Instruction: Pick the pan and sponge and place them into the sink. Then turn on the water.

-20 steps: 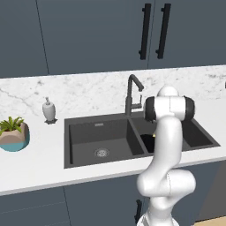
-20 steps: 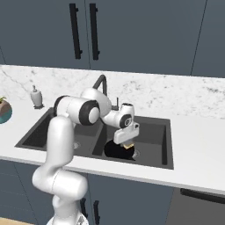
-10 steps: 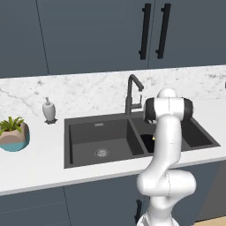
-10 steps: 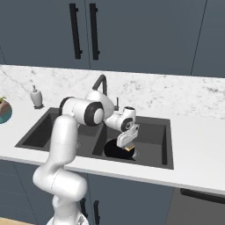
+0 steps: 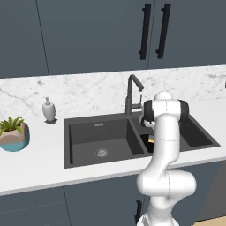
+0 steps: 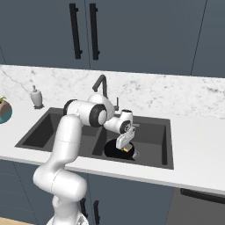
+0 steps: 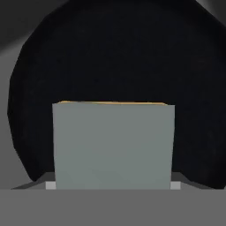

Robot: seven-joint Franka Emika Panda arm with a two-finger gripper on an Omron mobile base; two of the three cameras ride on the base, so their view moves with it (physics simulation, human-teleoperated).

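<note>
Fingers' spread can't tell; gripper (image 6: 125, 146) low over pan (image 6: 115, 151) in sink's (image 6: 165, 145) right basin, sponge (image 7: 113, 148) close before cam.

The large rectangular double-basin sink (image 5: 84, 132) is dark grey, its round drain (image 5: 101, 152) steel-bright, and the tall gooseneck faucet (image 5: 131, 92) is near black. The small round shallow pan (image 6: 117, 151) is black all over. The small flat sponge (image 7: 113, 145) shows a grey-blue face with a thin yellow edge. The stone counter (image 6: 197, 158) is white — its backsplash marbled with grey veins. The cabinet doors (image 5: 88, 35) are slate blue with black handles. The soap bottle (image 5: 49, 109) is grey-white; the plant's round pot (image 5: 14, 139) is tan over teal.
</note>
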